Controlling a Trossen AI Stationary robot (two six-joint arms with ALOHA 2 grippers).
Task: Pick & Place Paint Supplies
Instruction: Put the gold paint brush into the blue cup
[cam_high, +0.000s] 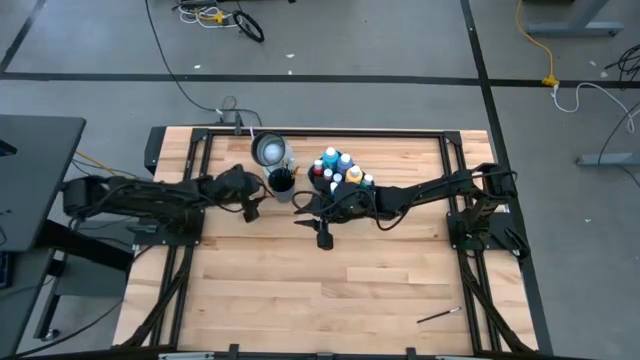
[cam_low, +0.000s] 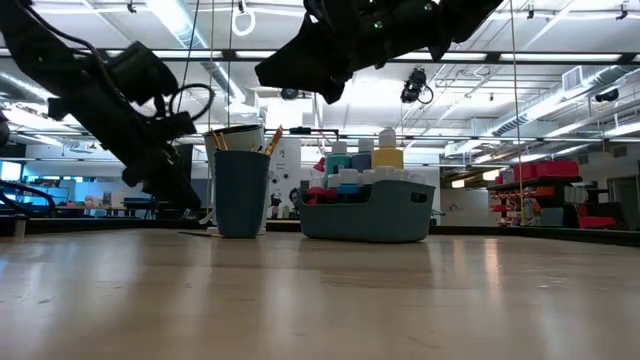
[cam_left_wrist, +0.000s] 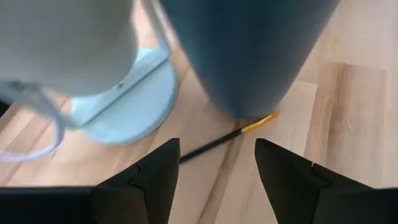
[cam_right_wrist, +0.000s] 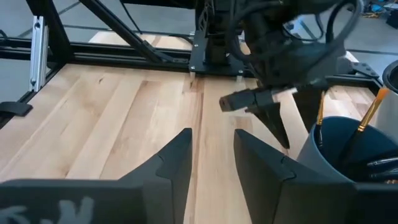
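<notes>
While my left gripper (cam_left_wrist: 214, 168) hangs released low beside the dark blue cup (cam_low: 241, 193), a thin brush (cam_left_wrist: 229, 138) lies on the surface (cam_high: 330, 290) at the cup's foot. My right gripper (cam_right_wrist: 211, 158), also parted and empty, hovers near the teal tray (cam_low: 366, 211) of paint bottles (cam_high: 338, 168).

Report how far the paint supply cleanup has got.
Done: bottles fill the tray; brushes stand in the cup.
In hand: the open left gripper hovers over a brush lying by the cup's base.
Left: that brush, plus one near the table's front right corner. The right gripper is open and empty.
</notes>
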